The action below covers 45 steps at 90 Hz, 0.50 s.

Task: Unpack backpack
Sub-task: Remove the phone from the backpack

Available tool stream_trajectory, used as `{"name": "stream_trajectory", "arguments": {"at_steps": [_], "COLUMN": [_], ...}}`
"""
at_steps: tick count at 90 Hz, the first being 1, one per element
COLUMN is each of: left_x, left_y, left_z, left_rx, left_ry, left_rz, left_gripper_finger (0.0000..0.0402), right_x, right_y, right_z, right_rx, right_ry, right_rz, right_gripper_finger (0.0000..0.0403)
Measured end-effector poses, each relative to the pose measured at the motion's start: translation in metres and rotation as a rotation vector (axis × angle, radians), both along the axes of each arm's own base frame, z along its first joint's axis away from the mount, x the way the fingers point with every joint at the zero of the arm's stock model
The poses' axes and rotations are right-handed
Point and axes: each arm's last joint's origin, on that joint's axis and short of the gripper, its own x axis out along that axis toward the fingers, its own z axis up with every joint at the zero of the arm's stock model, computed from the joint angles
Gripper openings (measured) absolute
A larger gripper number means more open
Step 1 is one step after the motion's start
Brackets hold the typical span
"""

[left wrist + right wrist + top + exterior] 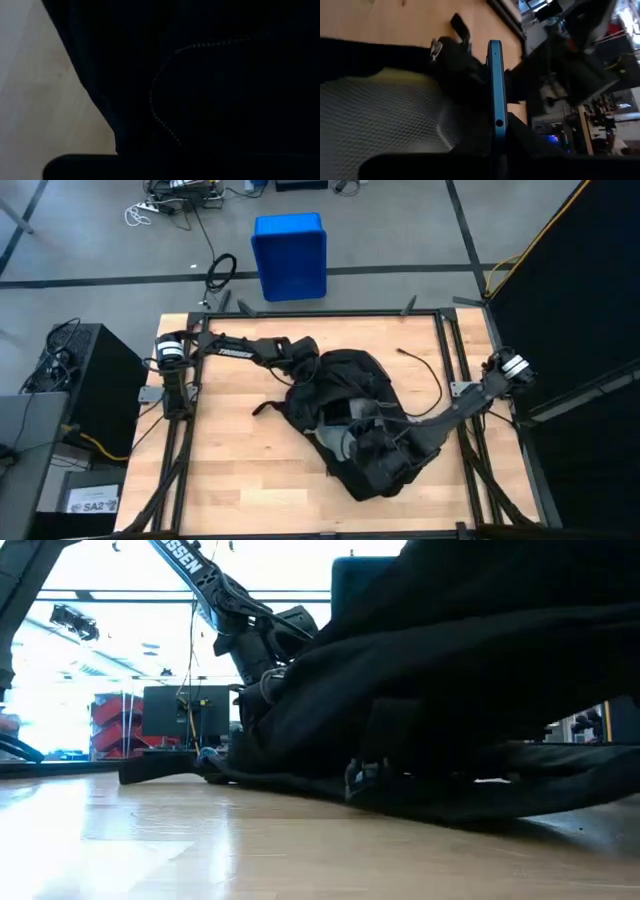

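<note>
lying in the middle of the wooden table (pixel 230 470), slightly toward the right side: the backpack (pixel 345 380), black, soft and crumpled, with one strap (pixel 268 407) stretched out flat on the wood toward the left. seen from table height as a big dark heap (pixel 480 670) filling most of the picture, the lower edge resting on the table.

reaching in from the left rear corner: the left arm (pixel 235 348), with the left gripper (pixel 303 360) pressed against the rear upper edge of the backpack. only black fabric with a line of stitching (pixel 160 115) and some of the wooden table in the left wrist view, so cannot tell whether these fingers are apart or together.

coming in from the right side: the right arm (pixel 470 405), with the right gripper (pixel 372 438) at the front part of the backpack, over a grey mesh area. clamped between its fingers, in the right wrist view: a thin blue phone (pixel 496 90), seen on its edge, standing just above the grey mesh (pixel 380 115) and the black fabric.

beyond the rear edge of the table, on the floor: a blue bin (pixel 290 255). to the left of the table: a black box (pixel 85 375) with cables.
</note>
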Motion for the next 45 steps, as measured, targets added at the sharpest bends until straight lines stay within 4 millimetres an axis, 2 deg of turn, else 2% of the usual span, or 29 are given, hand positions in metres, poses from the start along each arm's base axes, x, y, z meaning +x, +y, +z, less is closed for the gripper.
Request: {"name": "stream_trajectory", "arguments": {"at_steps": [20,45], "left_x": [-0.004,-0.011], "left_y": [-0.001,-0.006], "left_z": [-0.003,-0.012], "left_rx": [0.012,-0.005], "left_ry": [0.025,0.006], "left_rz": [-0.029,-0.08], "left_gripper_finger": [0.0,0.0], "right_x": [-0.007,-0.018], "right_y": [0.004,-0.022], "right_z": [0.032,0.067], "right_rx": [-0.011,-0.034], "right_ry": [-0.056,-0.211], "right_rz": [-0.036,-0.182], "right_gripper_finger": [0.0001,0.0001]}}
